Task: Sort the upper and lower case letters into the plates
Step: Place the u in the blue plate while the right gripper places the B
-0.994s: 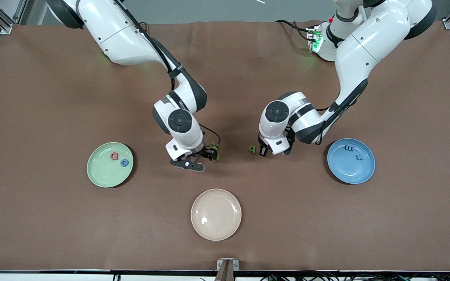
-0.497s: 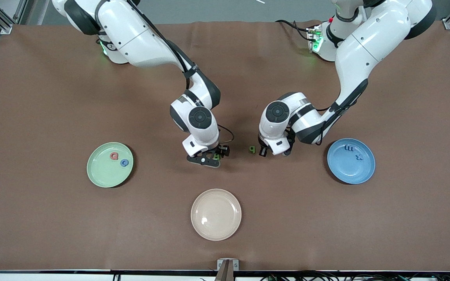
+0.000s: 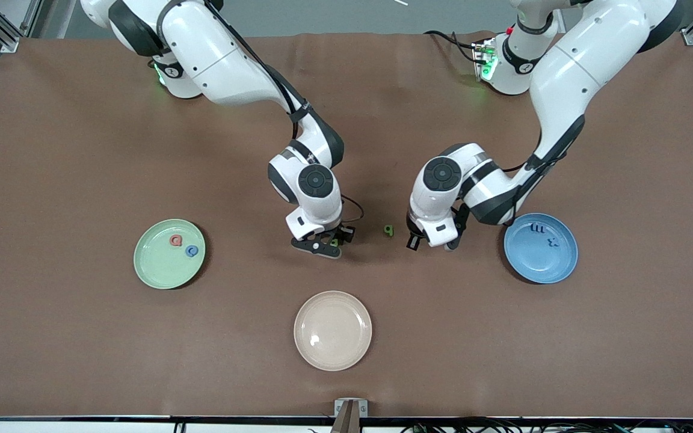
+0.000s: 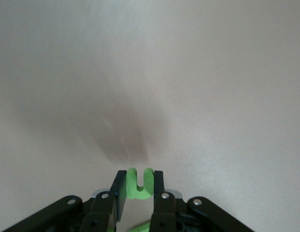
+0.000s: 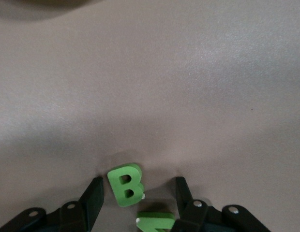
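My left gripper (image 4: 139, 180) is shut on a small green U-shaped letter (image 4: 139, 187) and holds it over bare table between the blue plate (image 3: 557, 264) and a loose green letter (image 3: 388, 230); it also shows in the front view (image 3: 431, 243). My right gripper (image 5: 139, 187) is open and low on the table, with its jaws on either side of a flat green letter B (image 5: 125, 186). A second green letter (image 5: 157, 220) lies just beside the B. The mint green plate (image 3: 160, 270) holds a red and a blue letter. The blue plate holds two blue letters.
A cream-beige plate (image 3: 332, 330) lies nearer to the front camera than both grippers. The two grippers work close together at mid-table, with the loose green letter between them. The brown mat stretches wide around the plates.
My right arm has swung toward the left arm's end and come down around the green B. My left gripper has shifted a little toward the blue plate, away from the loose green letter.
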Controlling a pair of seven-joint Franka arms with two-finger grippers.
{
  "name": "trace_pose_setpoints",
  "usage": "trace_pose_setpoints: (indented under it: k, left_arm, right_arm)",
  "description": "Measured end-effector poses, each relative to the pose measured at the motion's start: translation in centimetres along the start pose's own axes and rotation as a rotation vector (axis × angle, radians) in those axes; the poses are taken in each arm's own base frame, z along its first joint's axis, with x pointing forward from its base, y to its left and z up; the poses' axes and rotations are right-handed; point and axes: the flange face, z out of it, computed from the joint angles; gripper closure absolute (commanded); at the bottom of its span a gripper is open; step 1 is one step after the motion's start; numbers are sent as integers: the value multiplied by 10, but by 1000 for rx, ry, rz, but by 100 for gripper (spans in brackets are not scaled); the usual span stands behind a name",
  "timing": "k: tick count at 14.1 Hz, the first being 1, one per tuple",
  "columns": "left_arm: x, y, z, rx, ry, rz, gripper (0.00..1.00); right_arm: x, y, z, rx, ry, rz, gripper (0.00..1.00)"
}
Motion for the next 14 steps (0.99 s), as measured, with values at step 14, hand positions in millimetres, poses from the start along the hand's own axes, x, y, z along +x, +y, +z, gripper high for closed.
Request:
trace_pose_setpoints:
  k: [14]
  left_arm:
    - [243,-106,-39,178,-76,776,84]
  right_arm:
    - [132,108,-43,-56,14,-50,100]
